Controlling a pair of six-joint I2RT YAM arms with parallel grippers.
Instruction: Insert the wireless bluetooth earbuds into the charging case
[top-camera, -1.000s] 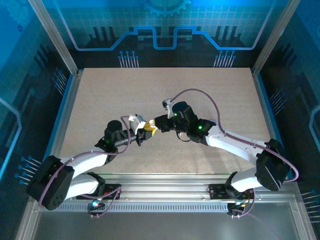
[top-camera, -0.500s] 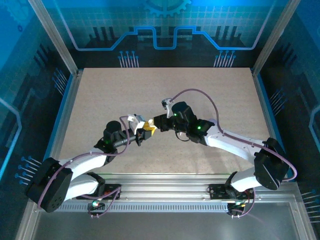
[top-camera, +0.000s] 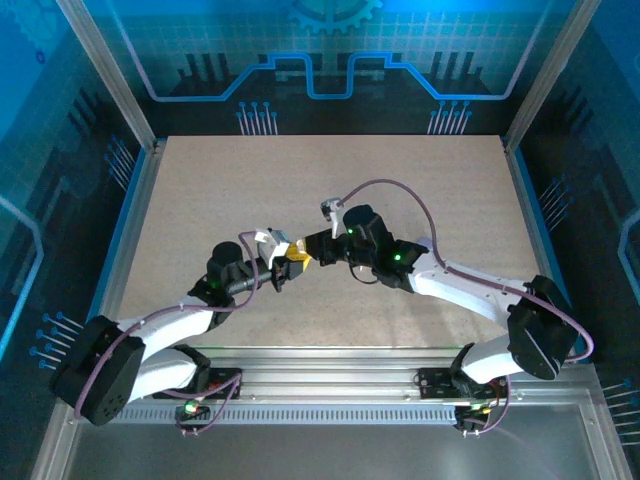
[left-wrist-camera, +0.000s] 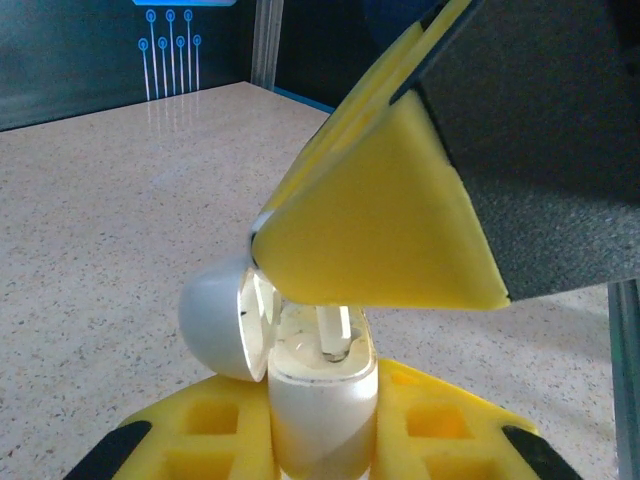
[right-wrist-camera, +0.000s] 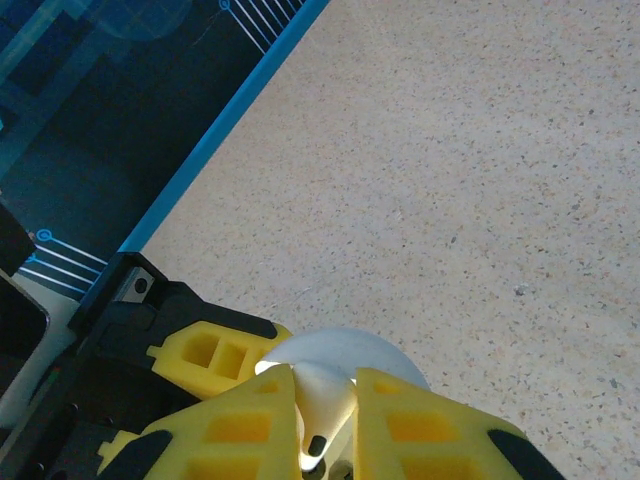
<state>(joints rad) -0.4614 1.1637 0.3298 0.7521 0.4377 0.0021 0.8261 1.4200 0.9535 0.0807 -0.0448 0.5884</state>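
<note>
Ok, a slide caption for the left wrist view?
Left gripper holds the white charging case upright, lid open, while the right gripper holds a white earbud stem-down inside it.

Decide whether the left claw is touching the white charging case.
Touching. The left wrist view shows the white charging case seated between the left claw's yellow fingers, pressed against both, with no gap.

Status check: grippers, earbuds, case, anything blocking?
Left gripper shut on charging case, lid open. Right gripper shut on white earbud, stem down in case. No obstruction seen.
</note>
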